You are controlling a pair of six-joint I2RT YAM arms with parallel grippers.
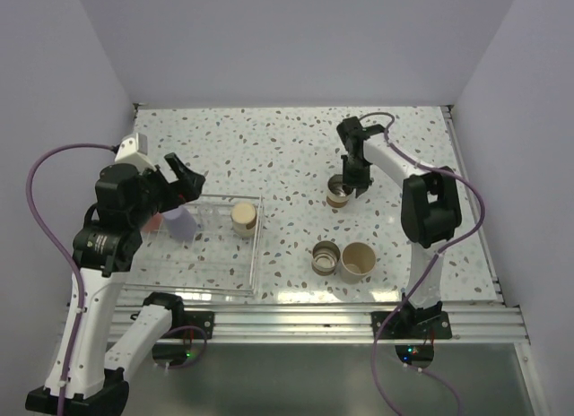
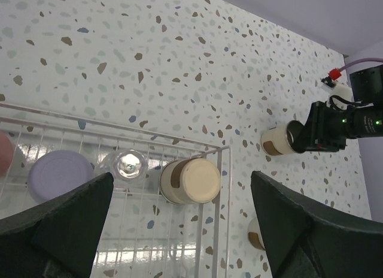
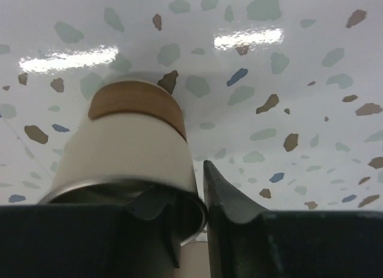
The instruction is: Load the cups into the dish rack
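Observation:
The clear dish rack [image 1: 256,255] sits at the left. In it stand a lavender cup [image 1: 182,221], a cream cup [image 1: 244,219] and a coral cup [image 1: 152,221], half hidden by my arm. The left wrist view shows the rack's wire edge [image 2: 222,188], the lavender cup [image 2: 60,175], a clear cup [image 2: 128,164], the cream cup [image 2: 191,181] and a coral sliver [image 2: 5,152]. My left gripper [image 1: 179,187] [image 2: 179,230] is open and empty above the rack. My right gripper [image 1: 354,178] [image 3: 200,200] is closing on the rim of a brown-banded cup [image 1: 337,197] [image 3: 128,149] [image 2: 275,140], one finger inside.
Two more cups stand side by side on the speckled table right of the rack: a metallic one [image 1: 326,257] and a cream one [image 1: 357,261]. One of them shows in the left wrist view [image 2: 256,233]. Walls close in the table at the back and both sides.

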